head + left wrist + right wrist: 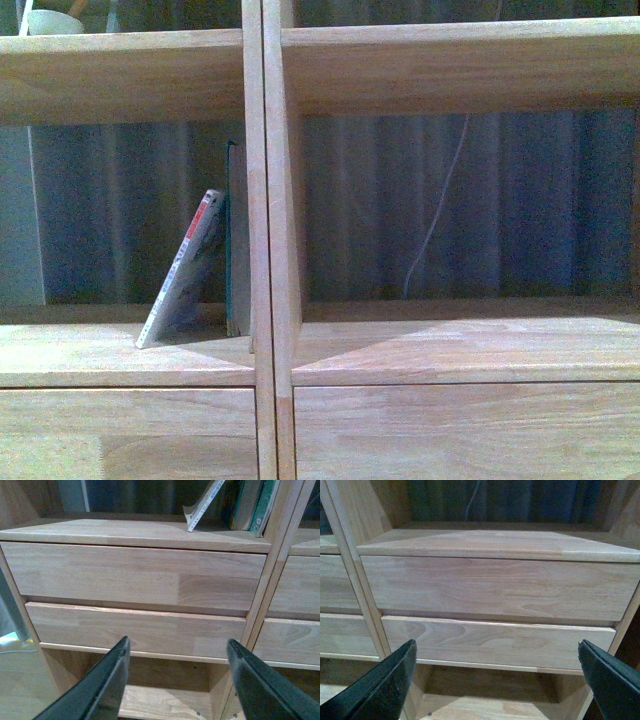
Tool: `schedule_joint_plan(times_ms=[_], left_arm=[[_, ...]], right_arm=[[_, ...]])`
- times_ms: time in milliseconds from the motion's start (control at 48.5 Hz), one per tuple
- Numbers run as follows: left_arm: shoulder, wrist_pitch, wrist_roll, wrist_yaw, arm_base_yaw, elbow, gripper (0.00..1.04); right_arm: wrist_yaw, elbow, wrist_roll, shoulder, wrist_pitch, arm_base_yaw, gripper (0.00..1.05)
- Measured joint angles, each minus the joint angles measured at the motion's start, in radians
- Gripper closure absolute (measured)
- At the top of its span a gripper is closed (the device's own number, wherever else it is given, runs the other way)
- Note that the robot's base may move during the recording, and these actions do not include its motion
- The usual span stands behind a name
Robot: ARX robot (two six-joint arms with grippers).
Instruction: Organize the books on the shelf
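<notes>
While the white paperback leans against the upright dark teal book in the shelf's left compartment, both the left tool and right tool hang spread and empty before the drawers.

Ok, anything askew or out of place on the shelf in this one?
Yes. In the left compartment, the white paperback leans at a steep slant against the upright dark teal book beside the divider, instead of standing straight. Nothing else on the shelf looks odd or damaged.

white paperback and teal book cut off at wrist view's edge.
</notes>
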Motion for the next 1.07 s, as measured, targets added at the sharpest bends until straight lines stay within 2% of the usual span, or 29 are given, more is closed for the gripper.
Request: schedule_joint_plan(times_ms=[124,206,1073], left_arm=[[0.000,0.000,0.000,0.000,0.000,0.000,0.15],[0.000,0.000,0.001,0.000,0.000,0.000,0.06],[0.000,0.000,0.000,0.000,0.000,0.000,0.07]], right_arm=[[0.000,0.000,0.000,0.000,0.000,0.000,0.07],[0.000,0.000,0.000,0.000,0.000,0.000,0.07],[0.000,0.000,0.000,0.000,0.000,0.000,0.07]])
